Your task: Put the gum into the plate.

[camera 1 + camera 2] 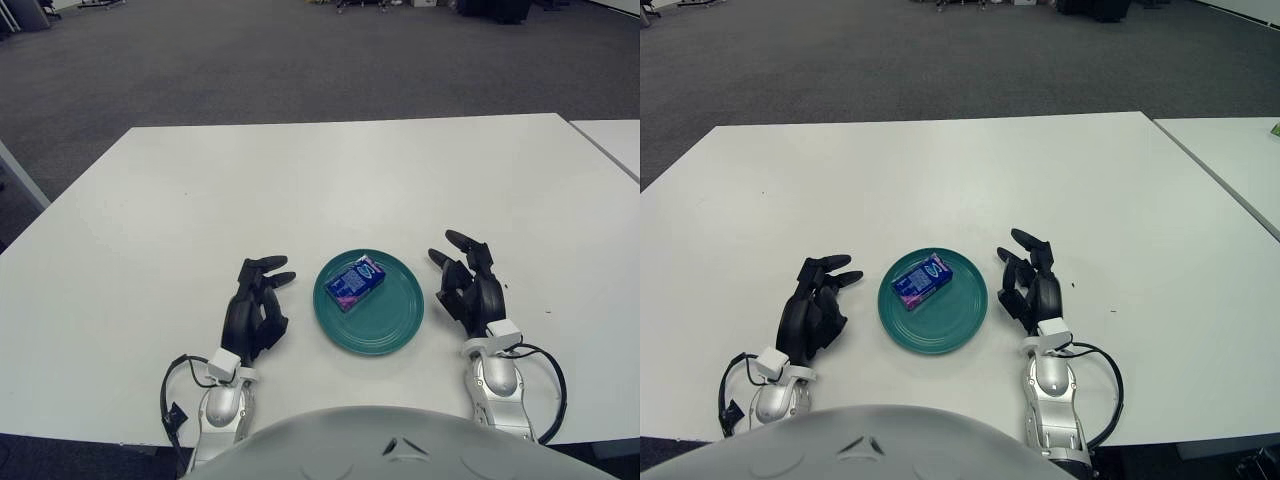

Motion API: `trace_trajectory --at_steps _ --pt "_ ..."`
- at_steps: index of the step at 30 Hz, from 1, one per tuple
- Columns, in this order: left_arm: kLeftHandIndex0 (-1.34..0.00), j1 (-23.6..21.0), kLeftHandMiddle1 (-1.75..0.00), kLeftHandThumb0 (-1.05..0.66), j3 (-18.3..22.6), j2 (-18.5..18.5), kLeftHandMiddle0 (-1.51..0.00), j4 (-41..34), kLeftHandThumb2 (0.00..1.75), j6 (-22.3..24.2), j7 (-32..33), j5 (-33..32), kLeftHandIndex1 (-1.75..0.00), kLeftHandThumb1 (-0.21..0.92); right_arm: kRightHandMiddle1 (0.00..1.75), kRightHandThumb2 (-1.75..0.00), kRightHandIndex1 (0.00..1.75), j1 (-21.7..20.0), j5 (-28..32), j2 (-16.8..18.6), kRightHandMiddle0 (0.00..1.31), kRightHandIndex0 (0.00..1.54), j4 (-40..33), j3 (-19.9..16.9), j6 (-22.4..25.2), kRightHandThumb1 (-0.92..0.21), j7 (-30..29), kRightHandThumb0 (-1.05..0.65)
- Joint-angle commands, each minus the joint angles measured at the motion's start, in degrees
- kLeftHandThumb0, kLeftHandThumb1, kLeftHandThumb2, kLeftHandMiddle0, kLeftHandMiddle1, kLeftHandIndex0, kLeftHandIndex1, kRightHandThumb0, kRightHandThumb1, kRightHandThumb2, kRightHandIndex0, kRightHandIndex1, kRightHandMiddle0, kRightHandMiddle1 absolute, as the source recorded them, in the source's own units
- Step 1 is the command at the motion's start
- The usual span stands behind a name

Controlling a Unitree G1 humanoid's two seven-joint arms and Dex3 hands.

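Left eye view shows the gum [355, 283], a small blue pack, lying flat inside the plate [398, 325], a little toward ten o'clock from the plate's middle and turned on a diagonal. The green plate sits on the white surface [330, 180], near its front edge. At the plate's nine o'clock side, just beside its rim, is the left hand [255, 312], its dark fingers [270, 265] loosely spread and holding nothing. At the three o'clock side, just beside the rim, is the right hand [472, 290], its fingers [462, 240] likewise apart and empty. Neither hand touches the plate or the gum. Grey carpet floor [300, 60] lies beyond the surface at twelve o'clock.
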Motion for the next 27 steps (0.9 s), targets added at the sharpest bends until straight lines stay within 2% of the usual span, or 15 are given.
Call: trace_trajectory --at_steps 1,4,16,21,27 --pt "-0.21 0.3 -0.92 -0.88 0.1 -0.5 -0.41 3.4 1.01 2.2 0.7 0.0 -1.22 0.92 0.92 -0.82 0.43 6.7 0.2 1.2 0.00 0.47 4.1 0.3 3.4 -0.92 -0.5 -0.68" --pt "-0.20 -0.7 -0.91 -0.89 0.3 -0.8 -0.40 3.3 1.01 2.7 1.1 0.1 -1.22 0.92 0.93 -0.81 0.43 7.2 0.0 1.4 0.00 0.46 3.7 0.4 3.2 -0.92 -0.7 -0.67" --pt "-0.20 0.8 -0.88 -0.91 -0.3 -1.9 -0.36 0.2 1.01 5.3 1.3 -0.4 -1.23 0.92 1.00 -0.80 0.44 10.4 -1.0 1.6 0.00 0.43 0.2 1.5 2.1 -0.92 -0.8 -0.65" --pt "-0.17 1.4 -0.83 -0.89 -1.9 -2.9 -0.36 -3.1 1.00 7.9 1.3 0.0 -1.18 0.92 1.01 -0.79 0.45 10.7 -1.4 1.4 0.00 0.42 -0.8 1.7 2.2 -0.92 -0.9 -0.64" --pt "-0.11 2.5 -0.75 -0.87 -3.0 -2.4 -0.34 -6.2 1.01 9.9 1.5 0.9 -1.11 0.92 1.02 -0.76 0.48 10.9 -2.0 1.0 0.00 0.42 -2.0 1.9 3.5 -0.92 -0.9 -0.63"
